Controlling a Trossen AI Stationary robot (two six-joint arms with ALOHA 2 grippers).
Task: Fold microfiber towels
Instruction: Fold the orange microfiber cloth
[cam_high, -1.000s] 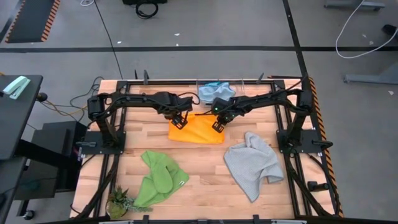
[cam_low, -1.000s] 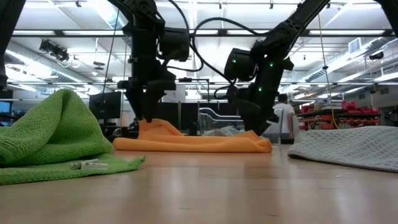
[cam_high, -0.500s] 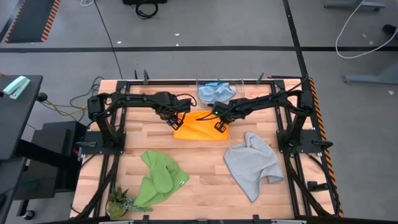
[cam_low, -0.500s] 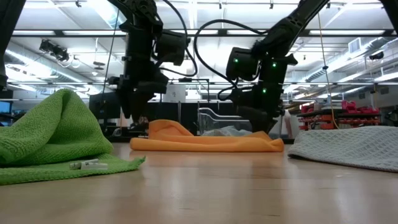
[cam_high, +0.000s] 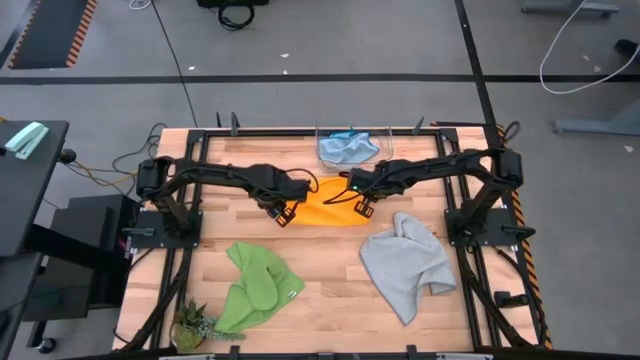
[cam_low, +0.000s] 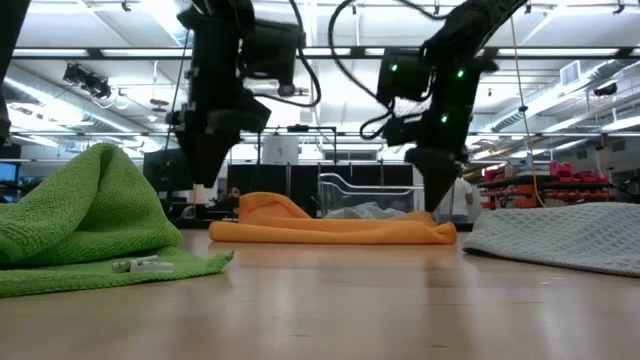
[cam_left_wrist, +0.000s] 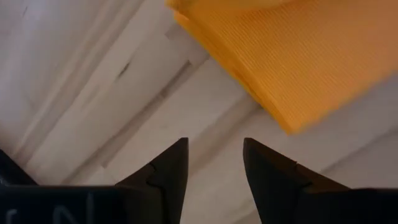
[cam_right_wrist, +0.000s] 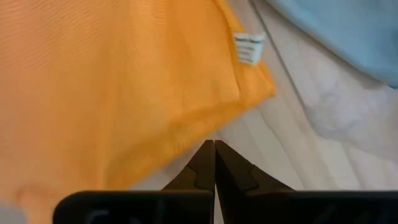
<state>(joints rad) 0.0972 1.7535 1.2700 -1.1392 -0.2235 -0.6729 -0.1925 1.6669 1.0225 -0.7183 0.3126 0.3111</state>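
The yellow-orange towel (cam_high: 325, 210) lies folded flat on the wooden table (cam_high: 330, 270), with a raised fold at its left end (cam_low: 268, 207). My left gripper (cam_high: 283, 213) hangs open over bare wood just off the towel's near left corner (cam_left_wrist: 283, 121), fingers pointing down. My right gripper (cam_high: 362, 207) is shut and hovers just above the towel's right end (cam_low: 440, 232), near its white tag (cam_right_wrist: 250, 48), with nothing between its fingers. The light blue towel (cam_high: 348, 148) lies bunched at the far edge.
The grey towel (cam_high: 405, 265) lies crumpled near right, the green towel (cam_high: 255, 285) heaped near left with its tag (cam_low: 140, 265) on the cloth. A small plant-like item (cam_high: 192, 325) sits at the near left corner. Bare wood shows between the green and grey towels.
The orange towel has slid a little toward the table's right edge and now lies still. My left gripper has gone off its left end toward the near left. My right gripper has lifted off the towel's right end, staying shut, and tipped.
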